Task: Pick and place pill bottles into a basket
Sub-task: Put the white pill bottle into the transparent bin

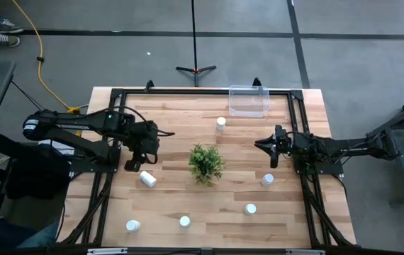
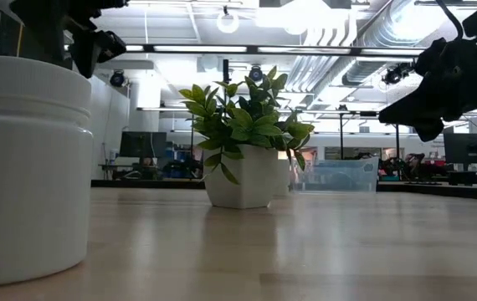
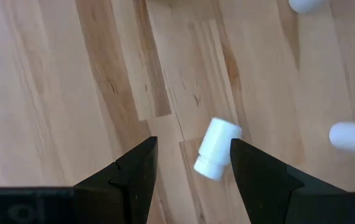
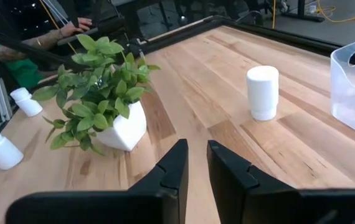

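Hovering over the worktop's left side, the left gripper (image 3: 193,163) spreads its fingers wide above a toppled pill bottle (image 3: 217,149), its long axis slanting across their gap.

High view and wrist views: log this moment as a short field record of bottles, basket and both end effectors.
bottles on table: six, one lying on its side
basket: far edge of the table, holds no bottles
plant: table centre
left end effector: open, above the lying bottle, fingers either side
right end effector: nearly closed, empty, facing the upright bottle beside the basket
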`<state>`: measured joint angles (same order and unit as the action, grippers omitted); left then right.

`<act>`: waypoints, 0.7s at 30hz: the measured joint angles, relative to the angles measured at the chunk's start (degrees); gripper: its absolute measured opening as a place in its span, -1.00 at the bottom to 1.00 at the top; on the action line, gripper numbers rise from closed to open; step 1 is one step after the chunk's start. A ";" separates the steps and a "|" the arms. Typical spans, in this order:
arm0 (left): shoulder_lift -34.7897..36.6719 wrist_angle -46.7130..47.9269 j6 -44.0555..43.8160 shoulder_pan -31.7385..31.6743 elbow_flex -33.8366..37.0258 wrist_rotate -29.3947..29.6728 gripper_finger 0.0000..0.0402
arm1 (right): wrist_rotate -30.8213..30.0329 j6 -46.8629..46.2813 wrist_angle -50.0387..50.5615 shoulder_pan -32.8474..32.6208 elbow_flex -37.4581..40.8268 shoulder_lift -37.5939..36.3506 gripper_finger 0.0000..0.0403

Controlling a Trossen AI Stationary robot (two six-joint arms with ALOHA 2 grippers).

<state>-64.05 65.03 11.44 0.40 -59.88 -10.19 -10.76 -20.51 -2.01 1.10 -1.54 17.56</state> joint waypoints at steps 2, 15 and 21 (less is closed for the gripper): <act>0.03 -0.07 1.17 0.00 0.00 -0.21 0.17 | -0.21 0.00 0.18 0.00 0.00 0.00 -0.77; -3.15 5.98 4.34 8.92 0.02 5.91 0.48 | -0.93 0.00 1.38 -0.01 -0.04 0.04 -0.75; -4.26 5.09 -2.12 11.66 0.00 6.58 0.78 | -0.98 0.00 1.64 -0.02 -0.07 0.07 -0.80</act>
<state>-68.32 70.12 9.32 12.06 -59.88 -3.61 -11.75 -20.51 -0.36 1.08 -1.61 17.63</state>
